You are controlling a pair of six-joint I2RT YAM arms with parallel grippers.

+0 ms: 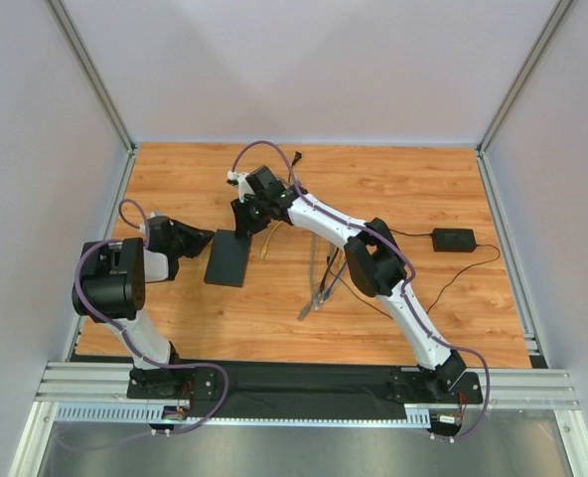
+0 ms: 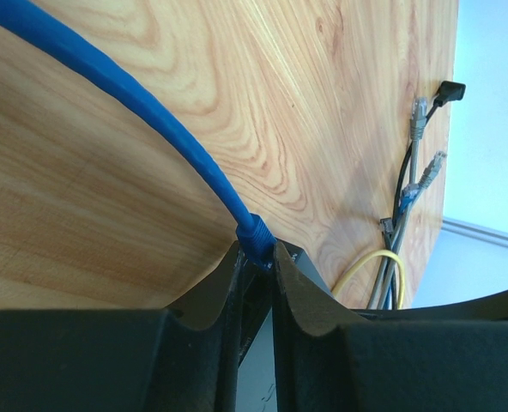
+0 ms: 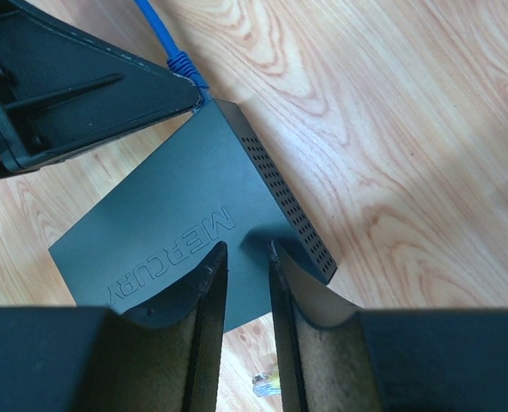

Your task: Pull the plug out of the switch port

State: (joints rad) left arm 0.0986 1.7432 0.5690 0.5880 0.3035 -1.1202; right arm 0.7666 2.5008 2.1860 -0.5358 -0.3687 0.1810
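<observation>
The switch (image 1: 226,260) is a flat matte black box lying on the wooden table; its lid reads MERCURY in the right wrist view (image 3: 177,206). A blue plug (image 2: 256,243) on a blue cable (image 2: 134,94) enters the port at the box's far-left corner, also seen in the right wrist view (image 3: 182,65). My left gripper (image 2: 256,254) is shut on that plug at the port; it reaches in from the left in the top view (image 1: 205,239). My right gripper (image 3: 247,251) stands over the lid's far end (image 1: 245,218), jaws a narrow gap apart with nothing between them.
A small black adapter brick (image 1: 453,239) with a thin cord lies at the right. A bundle of loose grey cables (image 1: 319,280) and a yellow cable (image 1: 266,239) lie right of the switch; they also show in the left wrist view (image 2: 413,163). Walls enclose the table.
</observation>
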